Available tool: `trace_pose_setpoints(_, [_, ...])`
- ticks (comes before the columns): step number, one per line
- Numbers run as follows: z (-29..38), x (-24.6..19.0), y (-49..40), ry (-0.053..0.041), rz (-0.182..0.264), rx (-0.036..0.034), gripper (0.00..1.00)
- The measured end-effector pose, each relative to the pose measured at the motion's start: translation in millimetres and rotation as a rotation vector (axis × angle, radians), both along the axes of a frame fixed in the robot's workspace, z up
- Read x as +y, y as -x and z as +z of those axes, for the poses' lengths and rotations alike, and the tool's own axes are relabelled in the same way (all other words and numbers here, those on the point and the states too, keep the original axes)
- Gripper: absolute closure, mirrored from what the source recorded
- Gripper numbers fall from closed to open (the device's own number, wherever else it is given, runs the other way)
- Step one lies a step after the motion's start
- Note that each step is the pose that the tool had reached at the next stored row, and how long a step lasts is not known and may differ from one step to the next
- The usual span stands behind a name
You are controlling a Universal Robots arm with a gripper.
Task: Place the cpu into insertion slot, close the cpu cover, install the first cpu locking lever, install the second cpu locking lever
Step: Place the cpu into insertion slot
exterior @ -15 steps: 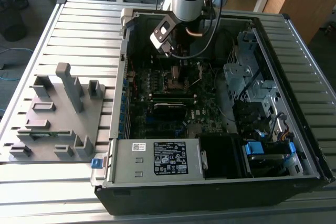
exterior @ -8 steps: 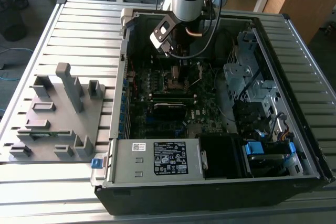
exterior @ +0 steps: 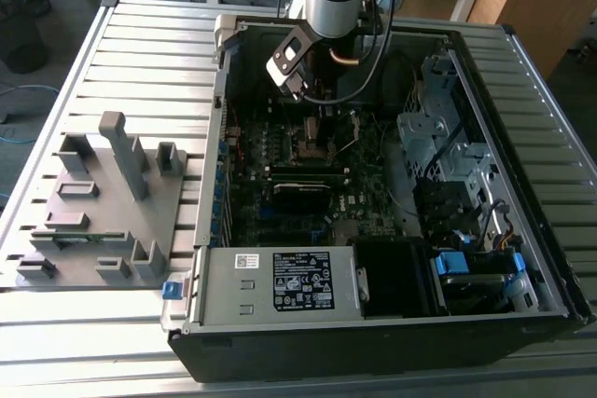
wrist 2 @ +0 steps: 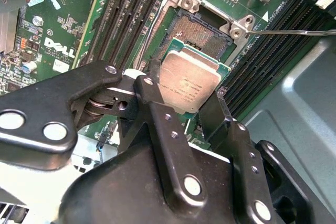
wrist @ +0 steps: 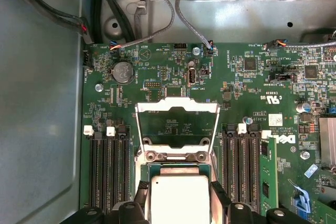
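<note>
Cpu (wrist 2: 188,83) fitting, step one unfinished.
Computer case (exterior: 392,356): open, board (wrist: 252,93) exposed.
Gripper (wrist 2: 185,92): clamped on the cpu, toward the case's far end.
Cpu cover (wrist: 177,106): swung up.
Insertion slot (wrist 2: 202,32): empty.
Cpu: apparently just above the slot, unseated; cover closing and both locking levers (wrist 2: 294,31) outstanding.

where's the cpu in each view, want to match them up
exterior view: hidden beneath the gripper.
second wrist view: the cpu between the gripper's fingers, partly in front of the insertion slot.
first wrist view: the cpu between the fingers, next to the open cpu cover.
shared landmark: black memory slots flanking the insertion slot in both wrist views.
</note>
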State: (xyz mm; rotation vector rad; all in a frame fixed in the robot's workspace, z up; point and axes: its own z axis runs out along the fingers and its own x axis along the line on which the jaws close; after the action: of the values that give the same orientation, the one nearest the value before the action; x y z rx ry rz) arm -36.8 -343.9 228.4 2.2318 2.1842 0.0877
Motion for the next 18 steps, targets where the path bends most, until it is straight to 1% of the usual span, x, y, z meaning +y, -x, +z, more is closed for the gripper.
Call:
trace_pose_setpoints(2, [0.0, 0.0, 0.0, 0.0000, 0.000, 0.0022, 0.46])
trace_pose_setpoints(4, [-0.1, 0.0, -0.1, -0.0001, 0.000, 0.0070, 0.46])
trace_pose_setpoints(10, [-0.1, 0.0, 0.0, 0.0000, 0.001, 0.0072, 0.46])
trace_pose_setpoints(15, [-2.8, 0.0, 0.0, 0.0002, 0.027, 0.0069, 0.46])
trace_pose_setpoints(18, [-5.2, 0.0, -0.1, 0.0003, 0.046, 0.0046, 0.46])
